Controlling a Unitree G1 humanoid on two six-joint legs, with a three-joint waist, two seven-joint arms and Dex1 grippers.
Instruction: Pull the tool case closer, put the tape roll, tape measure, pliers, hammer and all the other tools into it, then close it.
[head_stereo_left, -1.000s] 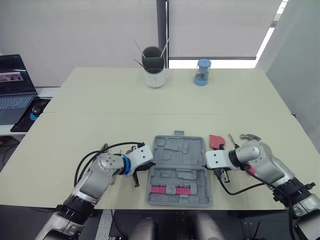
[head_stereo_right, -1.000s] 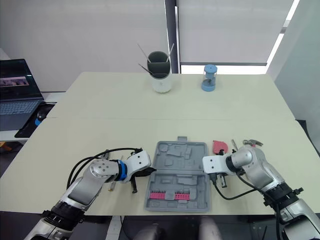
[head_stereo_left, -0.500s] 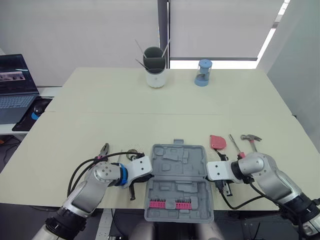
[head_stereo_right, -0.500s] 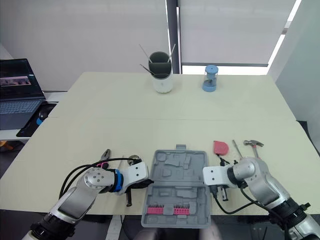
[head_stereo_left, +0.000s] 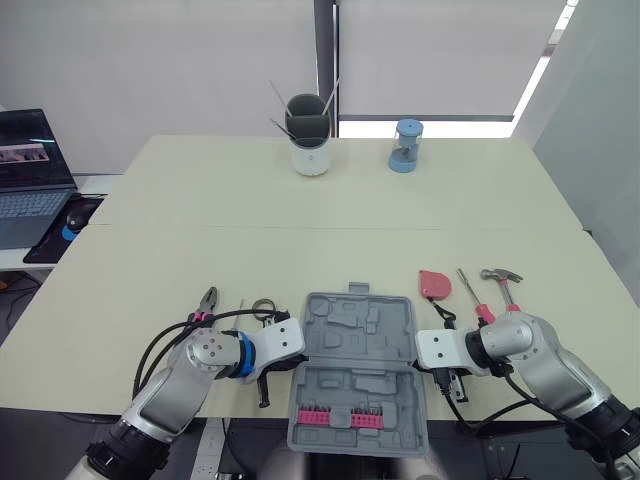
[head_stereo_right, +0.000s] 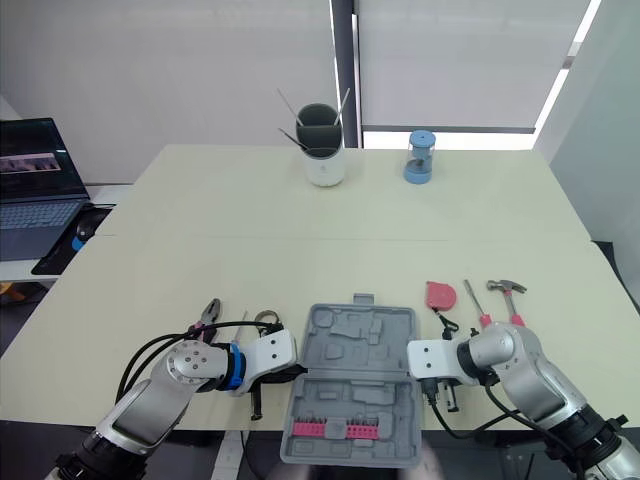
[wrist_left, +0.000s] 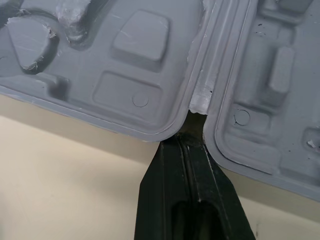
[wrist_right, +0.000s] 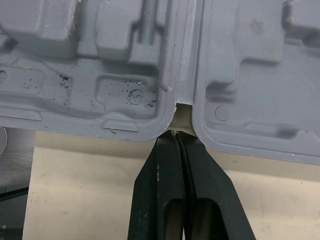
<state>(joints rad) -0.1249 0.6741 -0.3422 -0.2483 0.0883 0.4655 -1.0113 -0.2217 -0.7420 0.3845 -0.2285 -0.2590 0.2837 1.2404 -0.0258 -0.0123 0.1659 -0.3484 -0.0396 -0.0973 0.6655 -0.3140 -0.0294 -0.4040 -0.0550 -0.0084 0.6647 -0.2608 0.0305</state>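
Left gripper (wrist_left: 194, 121) and right gripper (wrist_right: 176, 135), both clenched, are wedging their tips into the hinge notches of the open grey moulded-plastic tool case (head_stereo_left: 360, 325), which is lying between them, hinge running arm to arm. I'm seeing the hammer (head_stereo_left: 500, 280) and tape measure (head_stereo_left: 434, 284) lying right of the case, and the pliers (head_stereo_left: 207, 300) and tape roll (head_stereo_left: 264, 306) lying left of it.

No legible text, labels, brands or numbers anywhere.

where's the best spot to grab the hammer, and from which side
Take the hammer by its pink handle, from straight above. It lies flat on the table, right of the tool case, head away from the robot. The screwdriver lies close beside it, so straddle the handle alone.
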